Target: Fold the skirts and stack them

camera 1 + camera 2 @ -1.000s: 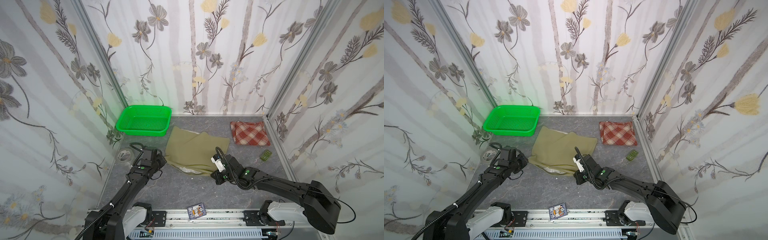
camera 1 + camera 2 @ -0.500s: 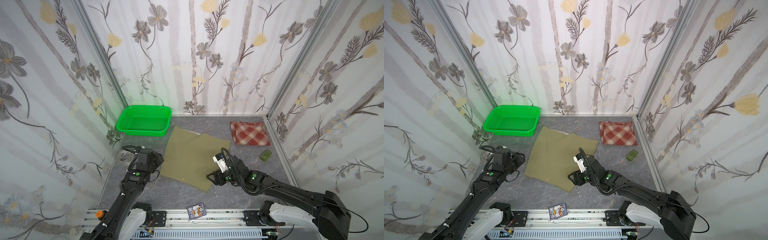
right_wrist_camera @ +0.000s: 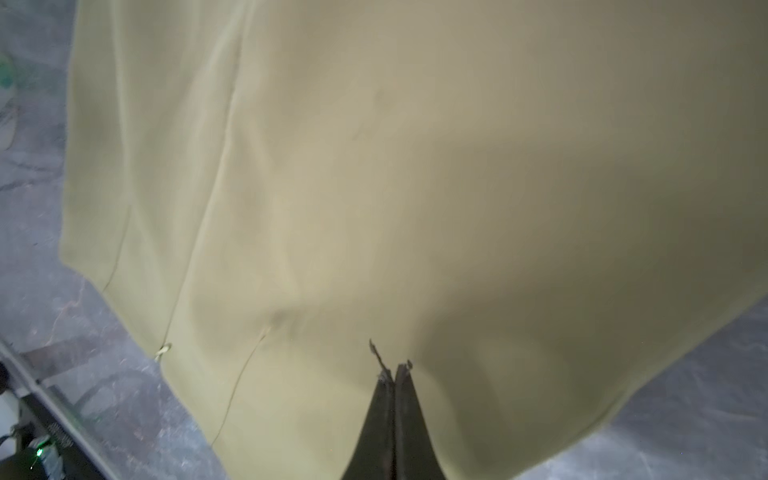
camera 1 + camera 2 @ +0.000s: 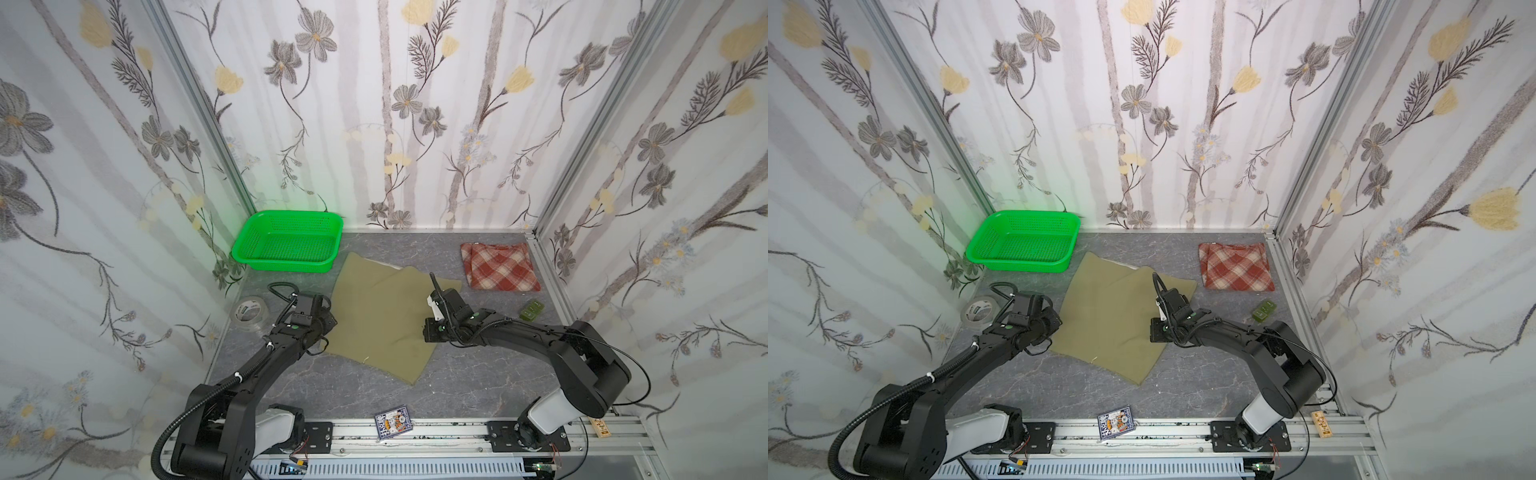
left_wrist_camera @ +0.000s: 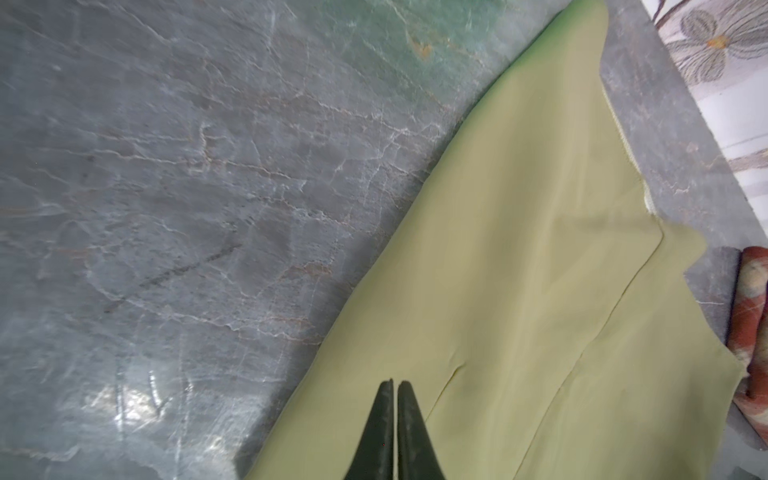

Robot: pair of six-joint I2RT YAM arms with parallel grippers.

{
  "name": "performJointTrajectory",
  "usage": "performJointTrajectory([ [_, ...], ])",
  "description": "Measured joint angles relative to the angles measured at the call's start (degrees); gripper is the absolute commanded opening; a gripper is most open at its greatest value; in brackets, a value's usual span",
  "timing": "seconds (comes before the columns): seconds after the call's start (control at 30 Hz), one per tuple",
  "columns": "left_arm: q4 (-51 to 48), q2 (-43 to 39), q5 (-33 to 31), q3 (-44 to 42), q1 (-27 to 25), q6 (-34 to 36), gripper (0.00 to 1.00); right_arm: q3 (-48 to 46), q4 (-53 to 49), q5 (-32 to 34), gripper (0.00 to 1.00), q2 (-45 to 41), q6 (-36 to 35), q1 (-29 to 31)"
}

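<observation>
With the plaid skirt [image 4: 500, 266] lying folded at the 1 o'clock corner of the table [image 4: 478, 374], the work is seemingly turning to the khaki skirt [image 4: 382, 316], which is lying spread flat at centre. The left gripper [image 5: 395, 384] is sitting over its 9 o'clock edge and the right gripper [image 3: 392, 370] over its 3 o'clock edge, each with fingers pressed together and no cloth between them. The next move is probably calling for parted fingers and a pinch on an edge to fold it over. Both top views are giving the whole layout; only the wrist views are showing the fingertips and the skirt's seams.
</observation>
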Motion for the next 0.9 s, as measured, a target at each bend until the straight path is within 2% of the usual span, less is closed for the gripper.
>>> performJointTrajectory([
  [0.23, 3.0, 6.3, 0.0, -2.1, -1.2, -0.7, 0.1, 0.5, -2.8, 2.1, 0.0, 3.0, 2.4, -3.7],
  [0.47, 7.6, 6.6, -0.5, -5.9, -5.0, -2.6, 0.1, 6.0, -4.3, 3.8, 0.0, 7.4, 0.8, -7.0],
  [0.67, 11.1, 3.6, -0.4, -9.8, -12.0, -7.1, 0.1, 13.4, -7.5, 7.0, 0.0, 12.5, -2.3, -10.1],
  [0.9, 8.4, -0.2, 1.3, -11.0, -22.1, -13.6, 0.1, 21.6, -9.3, 9.5, 0.0, 15.8, -4.8, -12.7],
])
